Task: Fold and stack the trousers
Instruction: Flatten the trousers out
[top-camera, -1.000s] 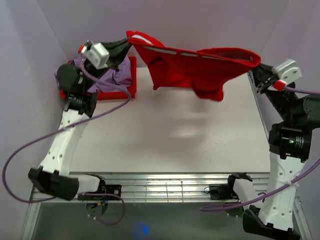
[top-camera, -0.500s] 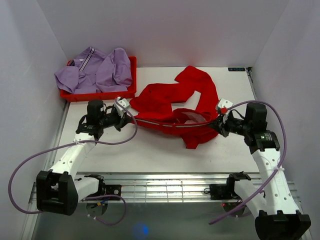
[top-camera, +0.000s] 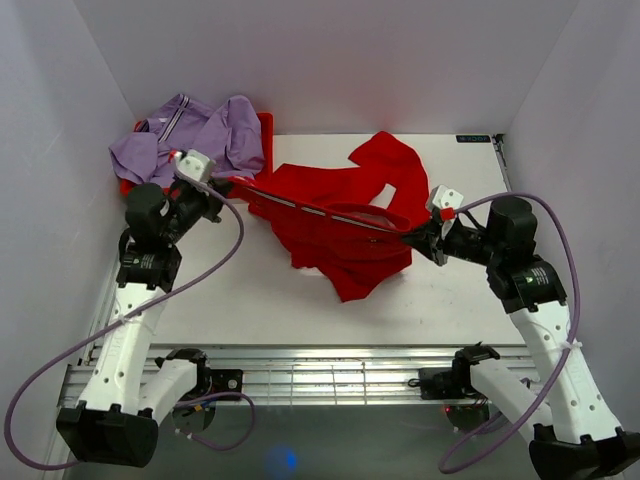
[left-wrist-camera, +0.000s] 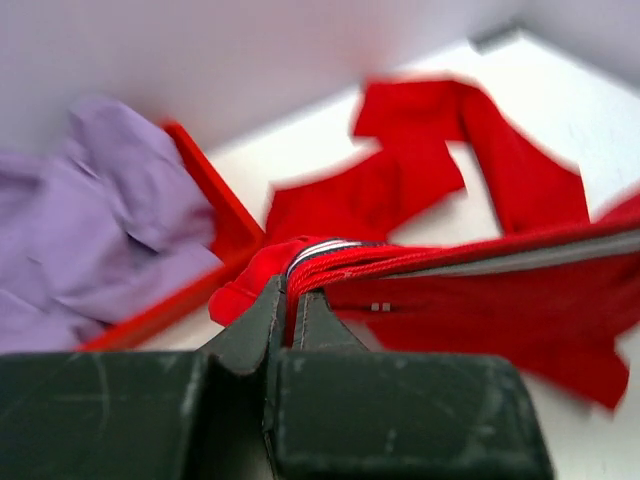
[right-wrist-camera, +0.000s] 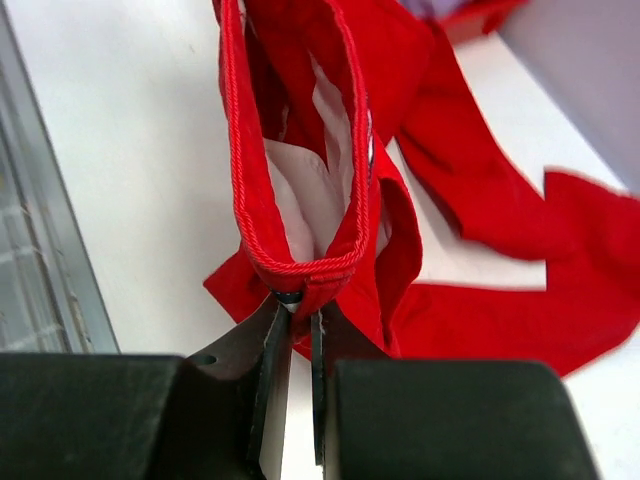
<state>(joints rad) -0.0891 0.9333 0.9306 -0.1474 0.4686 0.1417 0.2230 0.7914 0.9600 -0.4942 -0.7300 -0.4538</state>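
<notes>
Our left gripper (left-wrist-camera: 291, 300) is closed to a sliver on one end of the waistband of the red trousers (top-camera: 345, 240). Our right gripper (right-wrist-camera: 296, 300) pinches the other end just as narrowly. The trousers hang taut across the middle of the top view, legs bunched toward the upper centre of the table (top-camera: 250, 300). We judge either thin bite could slip off the corded edge. The left end, close to the red tray (top-camera: 267, 140) at upper left, could snag its rim.

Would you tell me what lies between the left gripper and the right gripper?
The red trousers: their waistband spans from the left gripper to the right gripper, in the top view.
</notes>
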